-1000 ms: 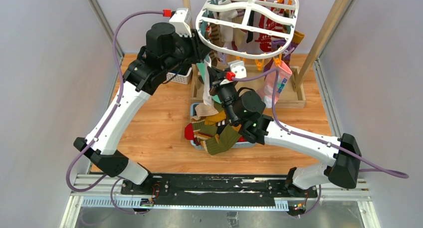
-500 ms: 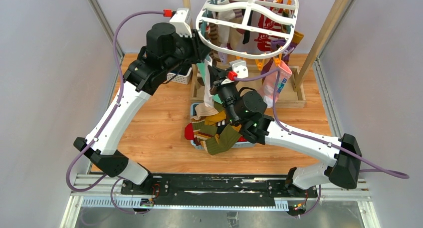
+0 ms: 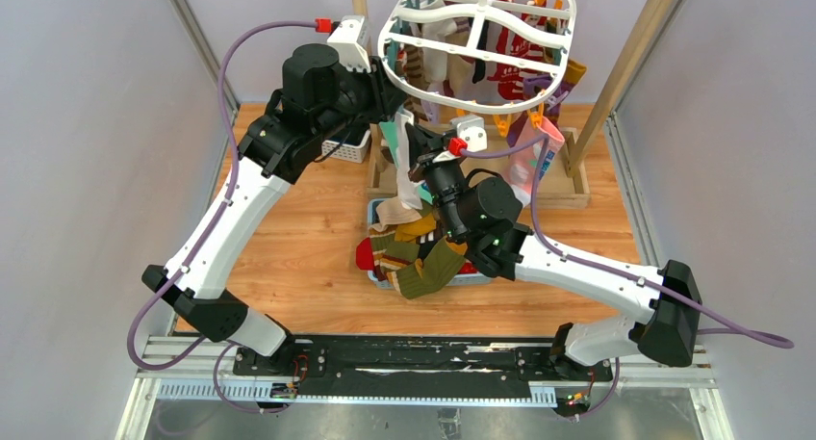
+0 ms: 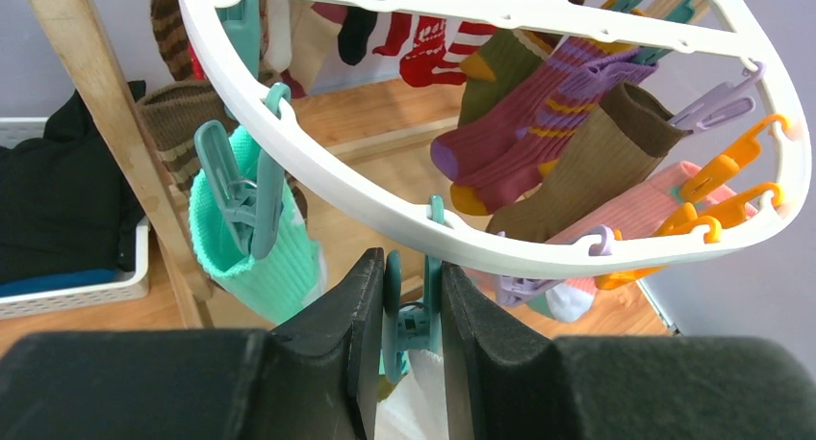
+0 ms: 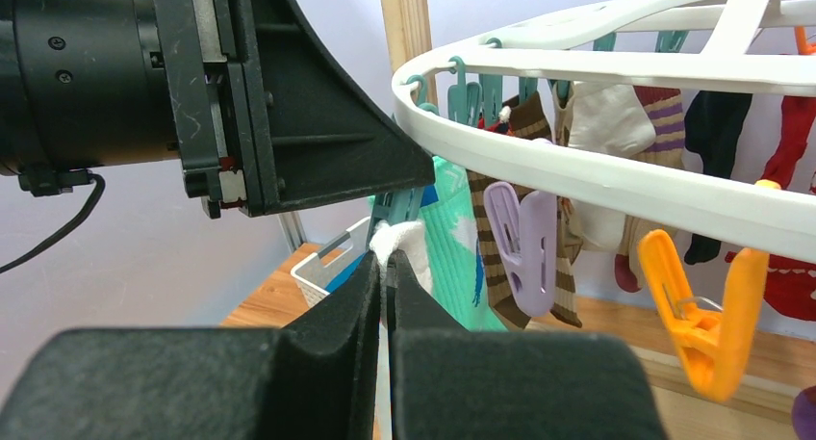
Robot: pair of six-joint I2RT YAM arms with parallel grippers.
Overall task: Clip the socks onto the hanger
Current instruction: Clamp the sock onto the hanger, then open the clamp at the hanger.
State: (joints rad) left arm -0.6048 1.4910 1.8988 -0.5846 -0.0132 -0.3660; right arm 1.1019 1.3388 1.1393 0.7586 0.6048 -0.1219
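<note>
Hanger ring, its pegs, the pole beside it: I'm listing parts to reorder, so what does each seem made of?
Ring: probably moulded plastic, white and smooth with a slight gloss, rounded edges and moulded eyelets.
Pegs: likely plastic too, each one a single even colour (teal, orange or lilac) with a soft sheen.
Pole: wood, pale and matt, with faint grain showing.

The wooden table [image 3: 298,267] bears a blue basket [image 3: 371,209], white lattice basket [image 3: 348,150], rack base [image 3: 566,198].

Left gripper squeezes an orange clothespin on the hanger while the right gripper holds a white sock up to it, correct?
Not orange: the left wrist view shows the left gripper squeezing a teal clothespin. The right gripper does hold the white sock.
</note>
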